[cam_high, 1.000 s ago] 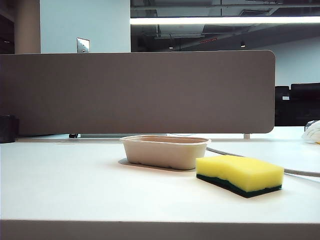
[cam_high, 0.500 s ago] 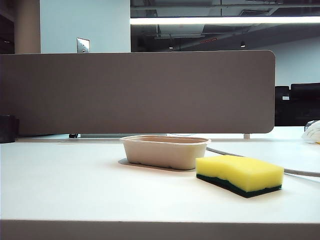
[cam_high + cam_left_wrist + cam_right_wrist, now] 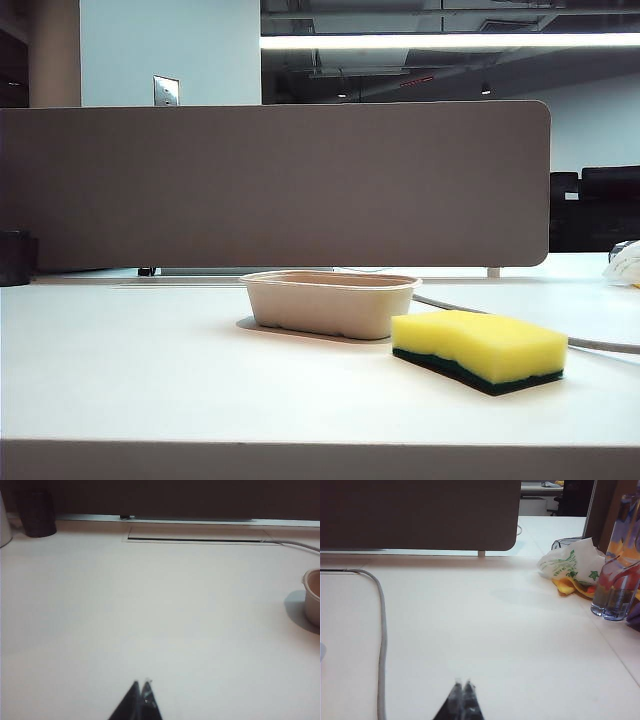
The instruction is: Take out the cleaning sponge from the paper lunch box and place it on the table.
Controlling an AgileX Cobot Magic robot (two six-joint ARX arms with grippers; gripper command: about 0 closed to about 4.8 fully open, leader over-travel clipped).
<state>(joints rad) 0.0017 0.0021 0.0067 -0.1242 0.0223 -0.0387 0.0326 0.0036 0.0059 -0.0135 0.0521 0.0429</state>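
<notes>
No lettering can be read — only green print on the crumpled white plastic bag (image 3: 570, 560). A grey cable (image 3: 381, 630) trails behind the shallow beige moulded-pulp paper lunch box (image 3: 330, 302) at centre frame. The bright yellow cleaning sponge (image 3: 480, 348) (dark green underside) lies right of it on the white table (image 3: 150, 370). The left gripper (image 3: 140, 684) and right gripper (image 3: 461, 683) sit clenched, empty.

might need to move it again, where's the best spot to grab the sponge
Grip the sponge across its short width, jaws on the two long wavy sides, coming straight down. It lies flat on the table, yellow foam up, clear of the box. Both the left gripper and the right gripper are shut.
</notes>
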